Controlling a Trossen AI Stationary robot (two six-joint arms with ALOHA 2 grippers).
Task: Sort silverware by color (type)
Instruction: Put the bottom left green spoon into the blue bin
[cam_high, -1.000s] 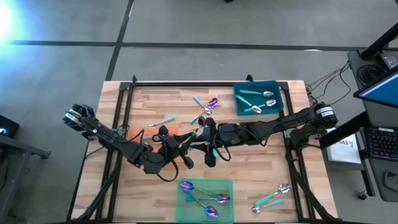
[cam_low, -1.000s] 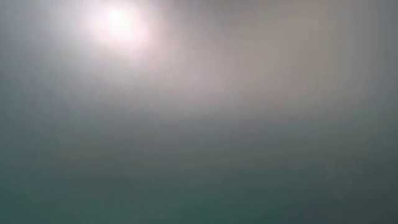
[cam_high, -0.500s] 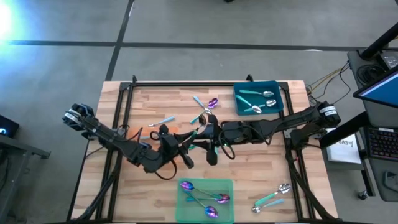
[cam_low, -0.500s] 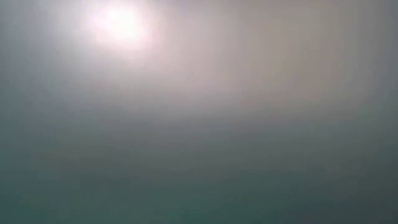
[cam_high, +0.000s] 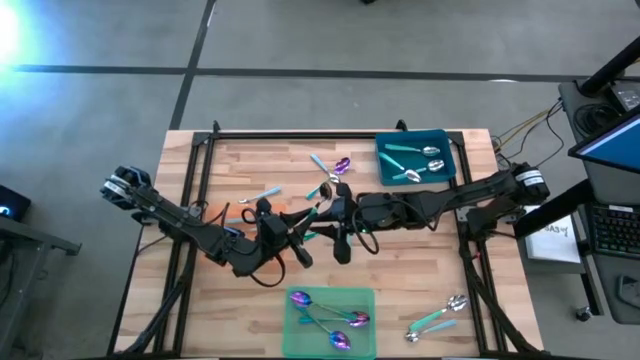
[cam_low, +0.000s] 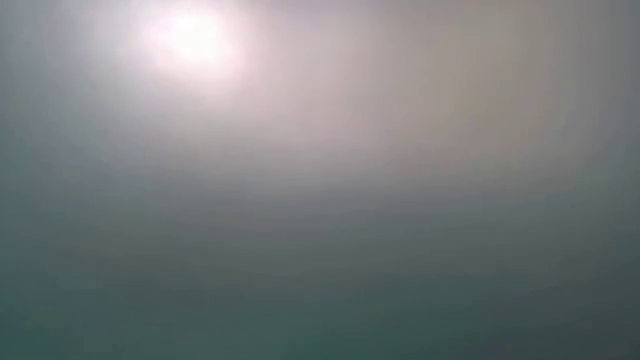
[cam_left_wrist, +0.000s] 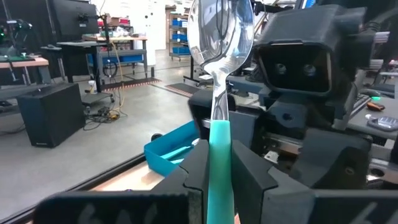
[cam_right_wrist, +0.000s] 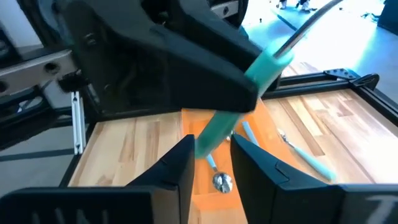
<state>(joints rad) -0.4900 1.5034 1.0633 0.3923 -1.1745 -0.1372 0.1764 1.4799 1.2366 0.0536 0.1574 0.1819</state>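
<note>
A silver spoon with a teal handle stands head up between my two grippers above the table's middle. My left gripper is shut on its handle. My right gripper faces it from the right and is part open around the same handle. More silver spoons lie in the teal bin. Purple-headed spoons lie on the green mat. Loose utensils lie on the wood at the far middle, left of that and in the near right corner. My left gripper pinches the spoon's teal handle between its two fingers, below the silver neck. The spoon stands upright out of the hold, head on top, lifted clear of the table. My right gripper has the handle's lower part between its two open fingers, coming level from the table's right. The handle slants across the gap. My left gripper's dark body hides the stretch above.
An orange mat lies under the grippers with a silver spoon on it and a pale-blue-handled utensil beside it. A black frame rims the table. The low view shows only grey haze.
Both grippers, with the spoon between them, have risen slightly. Nothing else has moved.
</note>
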